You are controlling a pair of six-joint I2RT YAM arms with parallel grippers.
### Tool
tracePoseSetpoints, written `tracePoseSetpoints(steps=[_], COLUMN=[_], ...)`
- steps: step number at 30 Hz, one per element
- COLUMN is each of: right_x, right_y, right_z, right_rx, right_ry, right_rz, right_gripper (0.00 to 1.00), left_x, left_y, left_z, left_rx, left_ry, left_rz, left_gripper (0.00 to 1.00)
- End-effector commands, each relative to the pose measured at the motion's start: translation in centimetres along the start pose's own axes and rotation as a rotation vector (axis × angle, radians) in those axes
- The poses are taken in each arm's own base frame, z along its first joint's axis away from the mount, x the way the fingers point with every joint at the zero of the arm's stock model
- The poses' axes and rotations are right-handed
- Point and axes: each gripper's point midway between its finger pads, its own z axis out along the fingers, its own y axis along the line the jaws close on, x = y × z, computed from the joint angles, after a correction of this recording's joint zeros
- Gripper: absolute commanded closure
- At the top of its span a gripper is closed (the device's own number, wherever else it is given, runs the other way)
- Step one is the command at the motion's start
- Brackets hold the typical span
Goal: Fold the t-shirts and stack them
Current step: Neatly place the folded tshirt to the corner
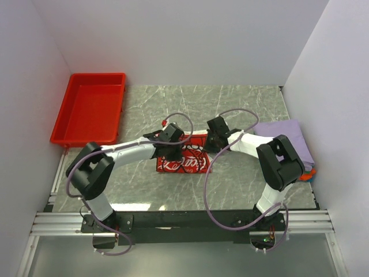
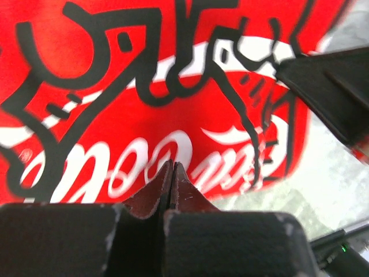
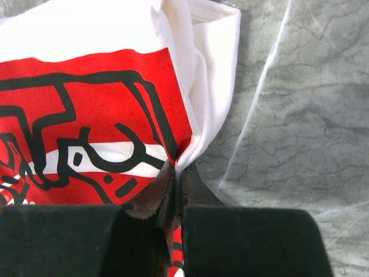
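Low on the t-shirt, right claw

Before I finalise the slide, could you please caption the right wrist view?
Right gripper shut on the folded edge of the white t-shirt with red print, on the marbled table.

1. A red rectangular rigid plastic tray is set at the far left of the grey marbled table top, beside the left wall.
2. A large white cloth t-shirt with red print is laid near the middle of the table, well apart from the tray.
3. A folded lavender cloth t-shirt is placed at the right edge, on top of a folded orange cloth t-shirt.
4. The left gripper is held over the printed shirt's left part; the right gripper is set on its right edge, touching the cloth.
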Motion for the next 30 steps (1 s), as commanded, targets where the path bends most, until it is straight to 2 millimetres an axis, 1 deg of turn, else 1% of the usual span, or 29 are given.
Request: tracePoseSetpoints(steps=[1, 4, 5, 6, 7, 8, 9, 10, 11, 12, 13, 14, 15, 16, 17, 18, 19, 21, 22, 23, 24, 25, 26, 27, 29, 30], right_x=[0.5, -0.4, -0.8, -1.1, -2.0, -2.4, -2.8, -3.6, -4.6, -4.5, -6.6, -7.4, -8.1, -9.5, -10.2, -10.4, -12.2, -13.8, -15.0, -15.5, -16.3, -17.4, -18.0, -19.3, -20.4, -21.4], right_y=[-3.1, -2.9, -2.9, -2.9, -3.1, -3.3, -3.9, -3.9, -5.0, -6.1, -5.4, -6.5, -6.7, -6.4, -7.4, -7.8, -7.1, -7.9, -7.7, -8.0, -8.8, -8.7, -9.1, -9.7, -10.5, -10.4], right_z=[0.2, -0.6, -0.8, -0.9, -1.3, -1.5, -1.4, -2.1, -2.0, -2.6, -3.1, -2.9, -3.1, -4.0, -3.8, -4.3, -5.0, -5.4, -6.3, -6.4, -6.9, -8.0, -8.2, -9.4, -10.3, -11.3], right_rx=[0.141, 0.135, 0.134, 0.139, 0.160, 0.174, 0.207, 0.241, 0.313, 0.377, 0.385, 0.436, 0.457, 0.473, 0.514, 0.551, 0.539, 0.575, 0.578, 0.591, 0.607, 0.615, 0.628, 0.641, 0.648, 0.637], right_ry=[-0.003, -0.032, -0.038, -0.044, -0.050, -0.055, -0.054, -0.054, -0.080, -0.058, -0.099, -0.102, -0.103, -0.110, -0.109, -0.097, -0.133, -0.156, -0.177, -0.179, -0.188, -0.208, -0.214, -0.239, -0.259, -0.283], right_rz=[0.040, 0.082, 0.092, 0.106, 0.124, 0.128, 0.134, 0.141, 0.151, 0.157, 0.180, 0.204, 0.219, 0.244, 0.263, 0.278, 0.295, 0.327, 0.352, 0.366, 0.399, 0.420, 0.441, 0.483, 0.531, 0.565], right_gripper=[1.00, 1.00, 1.00, 1.00, 1.00, 1.00, 1.00, 1.00, 1.00, 1.00, 1.00, 1.00, 1.00, 1.00, 1.00, 1.00, 1.00, 1.00, 1.00, 1.00, 1.00, 1.00, 1.00, 1.00, 1.00, 1.00], left_x=[-3.0, -3.6, -4.0, -4.1, -4.1, -4.5, -4.6, -4.8, -5.0, -5.2, -5.4, -5.5, -5.7, -5.9, -5.9, -6.0, -6.2, -6.4, -6.5, -6.6, -6.6, -6.8, -6.8, -6.9, -7.1, -7.1], left_y=[-2.9, -2.8, -3.1, -3.1, -2.8, -3.0, -2.9, -2.7, -2.8, -2.8, -2.7, -2.9, -2.9, -3.0, -3.0, -3.0, -3.1, -3.1, -3.2, -3.2, -3.2, -3.4, -3.4, -3.5, -3.7, -3.8], left_z=[-5.2, -7.0, -8.2, -8.8, -9.2, -10.4, -10.9, -11.3, -12.2, -12.6, -12.9, -13.5, -13.8, -14.1, -14.3, -14.4, -14.7, -14.9, -15.1, -15.2, -15.3, -15.4, -15.4, -15.5, -15.5, -15.6], left_rx=[0.097, 0.105, 0.126, 0.133, 0.133, 0.156, 0.163, 0.167, 0.184, 0.191, 0.194, 0.211, 0.215, 0.222, 0.225, 0.225, 0.228, 0.226, 0.231, 0.231, 0.234, 0.237, 0.237, 0.241, 0.240, 0.241], left_ry=[-0.110, -0.135, -0.155, -0.161, -0.160, -0.179, -0.186, -0.192, -0.207, -0.215, -0.220, -0.230, -0.231, -0.235, -0.234, -0.234, -0.240, -0.244, -0.249, -0.249, -0.248, -0.250, -0.248, -0.248, -0.247, -0.247], left_rz=[0.029, 0.041, 0.047, 0.049, 0.046, 0.046, 0.046, 0.042, 0.042, 0.040, 0.038, 0.043, 0.041, 0.042, 0.049, 0.051, 0.054, 0.059, 0.062, 0.063, 0.064, 0.066, 0.066, 0.066, 0.071, 0.072], left_gripper=[0.99, 0.99, 0.99, 0.99, 0.99, 0.99, 0.99, 1.00, 0.99, 1.00, 0.99, 0.99, 0.99, 0.99, 0.99, 0.99, 0.99, 0.99, 0.99, 0.99, 0.99, 0.99, 0.99, 0.99, 0.99, 1.00])
